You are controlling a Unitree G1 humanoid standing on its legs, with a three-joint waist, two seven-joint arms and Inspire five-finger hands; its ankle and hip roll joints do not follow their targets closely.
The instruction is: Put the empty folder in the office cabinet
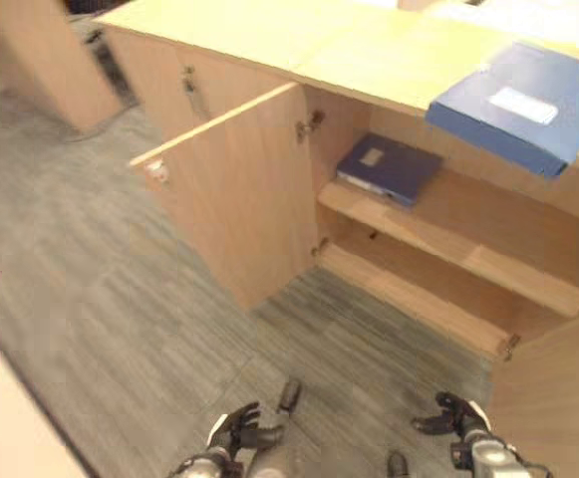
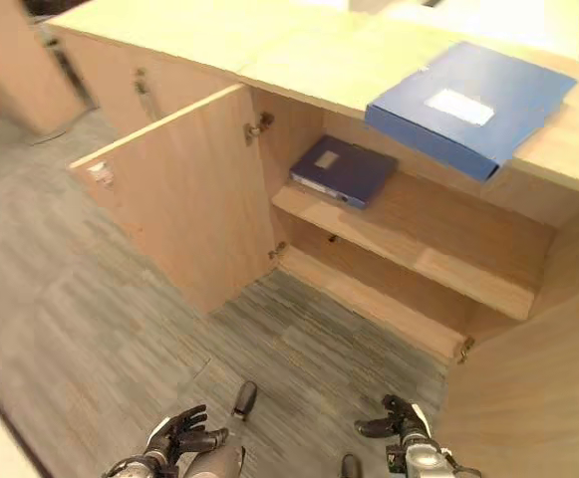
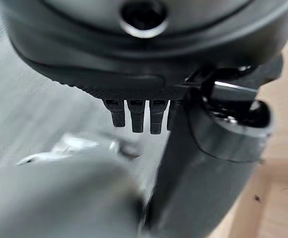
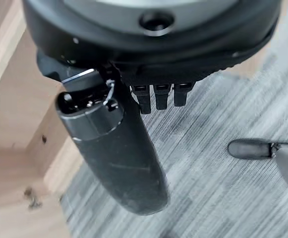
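Grey office carpet (image 1: 120, 299) lies below both hands. Left hand (image 1: 234, 430) and right hand (image 1: 455, 415) hang low, fingers loosely spread, holding nothing. Blue folder (image 1: 518, 105) lies flat on the cabinet (image 1: 239, 214) top, overhanging its front edge; probably light, stiff, best gripped there. Another folder (image 1: 389, 167) rests on the upper shelf.

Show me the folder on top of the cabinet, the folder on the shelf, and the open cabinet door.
Folder on top (image 2: 468, 105), right eye view, on its blue cover.
Folder on the shelf (image 2: 344, 167), right eye view, on its cover.
Cabinet door (image 1: 234, 194), left eye view, on its inner face.
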